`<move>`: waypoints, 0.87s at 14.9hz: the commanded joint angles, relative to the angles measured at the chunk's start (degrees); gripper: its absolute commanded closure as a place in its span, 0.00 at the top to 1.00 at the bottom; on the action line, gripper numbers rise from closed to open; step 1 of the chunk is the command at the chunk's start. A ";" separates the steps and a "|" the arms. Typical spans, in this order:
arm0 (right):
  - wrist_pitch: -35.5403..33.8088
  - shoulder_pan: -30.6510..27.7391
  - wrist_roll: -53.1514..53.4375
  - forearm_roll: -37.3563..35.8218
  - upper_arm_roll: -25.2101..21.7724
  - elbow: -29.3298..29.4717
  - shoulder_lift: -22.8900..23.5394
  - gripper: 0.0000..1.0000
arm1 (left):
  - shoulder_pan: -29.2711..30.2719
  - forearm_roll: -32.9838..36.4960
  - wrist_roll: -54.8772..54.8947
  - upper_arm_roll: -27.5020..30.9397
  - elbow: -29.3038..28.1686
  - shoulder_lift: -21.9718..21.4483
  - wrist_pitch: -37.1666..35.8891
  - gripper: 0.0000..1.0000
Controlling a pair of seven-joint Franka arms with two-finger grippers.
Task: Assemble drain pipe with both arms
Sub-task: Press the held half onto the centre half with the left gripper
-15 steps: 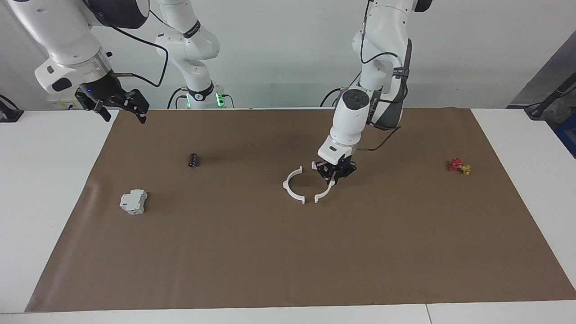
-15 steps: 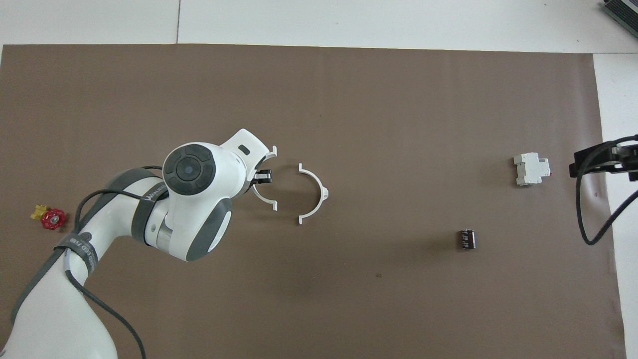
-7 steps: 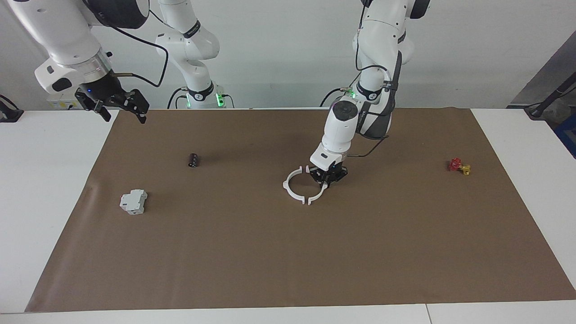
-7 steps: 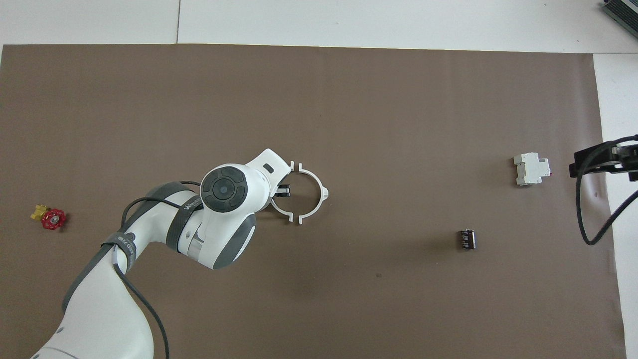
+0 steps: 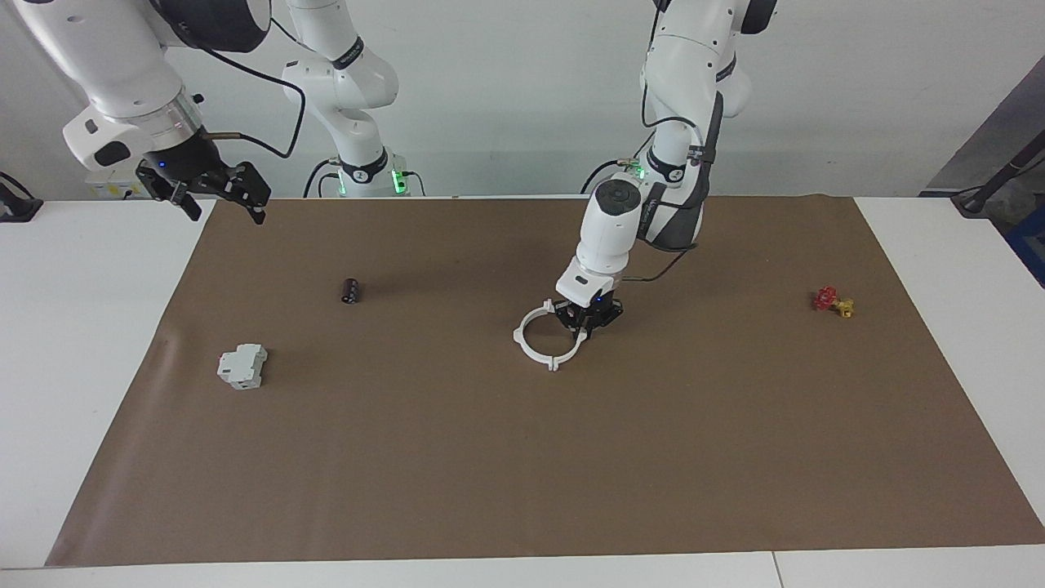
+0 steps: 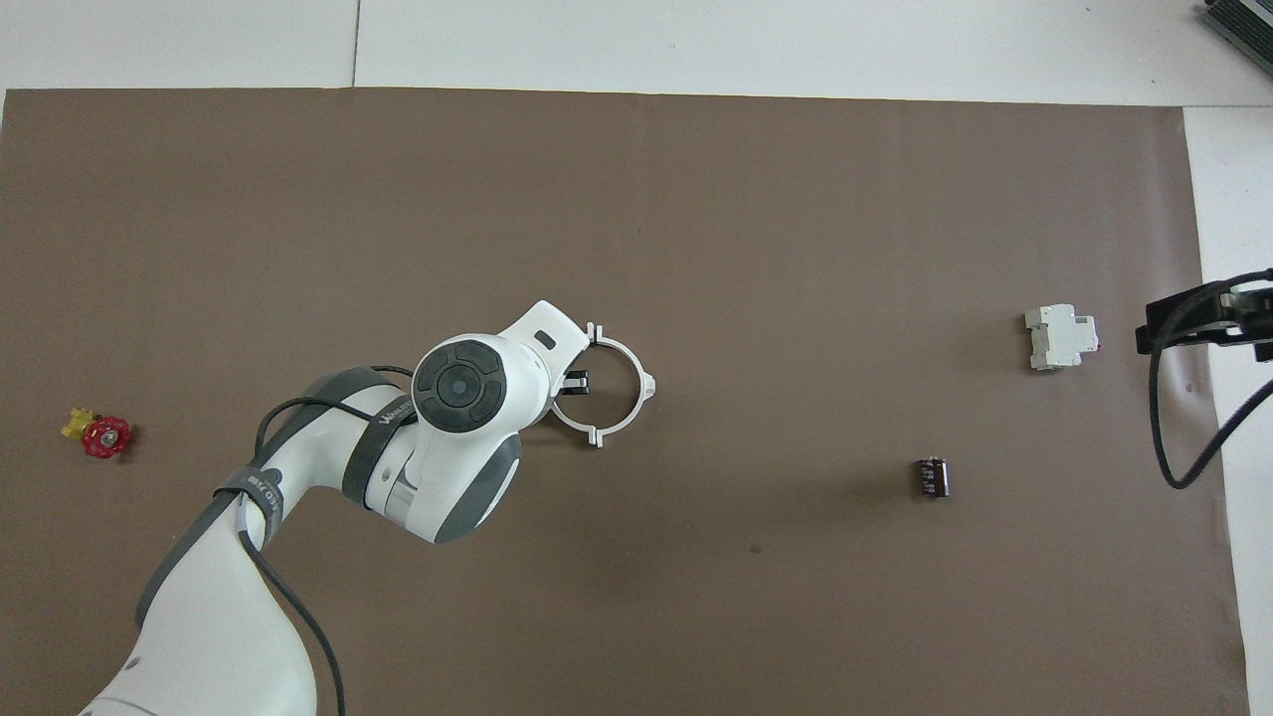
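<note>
The left gripper's (image 5: 584,321) fingers are closed on one thin white plastic half-ring (image 5: 576,345), low on the brown paper mat (image 5: 522,457) covering the desk (image 5: 82,327). Its ends meet those of the second white half-ring (image 5: 528,336), so the two form one closed ring mid-mat. The right gripper (image 5: 219,194) waits in the air over the mat's side edge at the right arm's end, fingers spread apart.
</note>
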 commanded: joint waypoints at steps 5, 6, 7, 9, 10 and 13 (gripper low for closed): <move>-0.53 -0.24 0.69 0.95 0.15 -0.18 -0.50 1.00 | -0.96 1.01 -1.42 1.00 -2.02 -0.36 1.97 0.00; -0.53 -0.24 0.69 0.95 0.15 -0.18 -0.50 1.00 | -0.96 1.01 -1.42 1.00 -2.19 -0.36 2.23 0.00; -0.53 -0.24 0.69 0.95 0.15 -0.18 -0.50 1.00 | -0.96 1.01 -1.42 1.00 -2.19 -0.36 2.23 0.00; -0.53 -0.24 0.69 0.95 0.15 -0.18 -0.50 1.00 | -0.96 1.01 -1.51 1.00 -2.19 -0.28 2.23 0.00; -0.53 -0.24 0.69 0.95 0.15 -0.18 -0.50 1.00 | -1.05 1.01 -1.68 1.00 -2.19 -0.28 2.23 0.00; -0.53 -0.24 0.69 0.95 0.15 -0.18 -0.50 1.00 | -1.66 1.01 -1.69 1.08 -2.81 -0.36 2.23 0.00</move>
